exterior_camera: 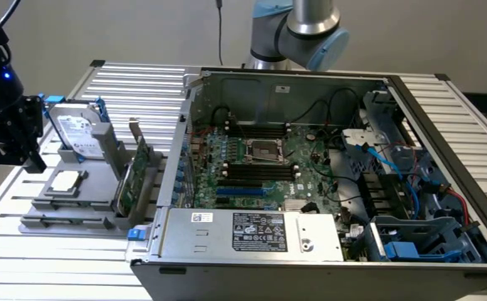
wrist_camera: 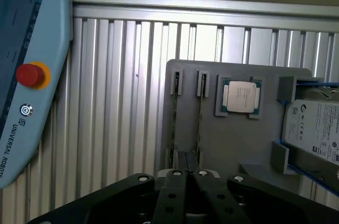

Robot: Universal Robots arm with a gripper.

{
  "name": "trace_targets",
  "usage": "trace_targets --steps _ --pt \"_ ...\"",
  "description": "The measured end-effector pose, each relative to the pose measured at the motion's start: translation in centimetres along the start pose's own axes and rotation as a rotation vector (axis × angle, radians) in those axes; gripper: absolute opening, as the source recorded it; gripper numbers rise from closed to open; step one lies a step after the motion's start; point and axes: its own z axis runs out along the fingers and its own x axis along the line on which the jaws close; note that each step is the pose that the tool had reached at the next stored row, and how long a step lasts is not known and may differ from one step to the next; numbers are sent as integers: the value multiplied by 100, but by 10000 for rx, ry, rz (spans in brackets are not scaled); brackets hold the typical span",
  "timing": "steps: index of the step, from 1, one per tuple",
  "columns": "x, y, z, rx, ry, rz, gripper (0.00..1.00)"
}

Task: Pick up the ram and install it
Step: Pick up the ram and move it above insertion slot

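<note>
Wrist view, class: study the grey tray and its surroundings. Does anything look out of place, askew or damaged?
Nothing looks damaged. The ram sticks stand straight in the grey tray; the processor lies flat. Only the teach pendant beside it seems stray.

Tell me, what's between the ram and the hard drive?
A square chip sits on the gray holder between the ram and the hard drive, seen in the wrist view.

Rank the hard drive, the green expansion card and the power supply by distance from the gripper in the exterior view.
1. hard drive: close by the gripper, at the exterior view's left.
2. green expansion card: upright, just outside the case.
3. power supply: inside the case, farthest.
</note>
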Motion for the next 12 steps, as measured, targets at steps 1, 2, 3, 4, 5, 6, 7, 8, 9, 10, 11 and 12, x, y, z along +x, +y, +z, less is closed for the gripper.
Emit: trace_targets --steps 1,2,3,4,5,6,7,8,9,10,11,12 --pt "0 0 0 0 0 0 10" --pt "0 0 0 0 0 1 11" --pt "0 0 0 0 0 0 11" --pt "0 0 0 0 0 0 11" --pt "0 0 0 0 -1 0 11" --pt "0 0 0 0 0 0 13" --pt "0 0 0 0 -1 0 13" --pt "0 0 0 0 0 0 18" --pt "0 0 0 0 0 0 18" --pt "0 0 0 0 0 0 24" --pt "0 0 0 0 -1 0 31" --pt "0 0 0 0 0 0 31"
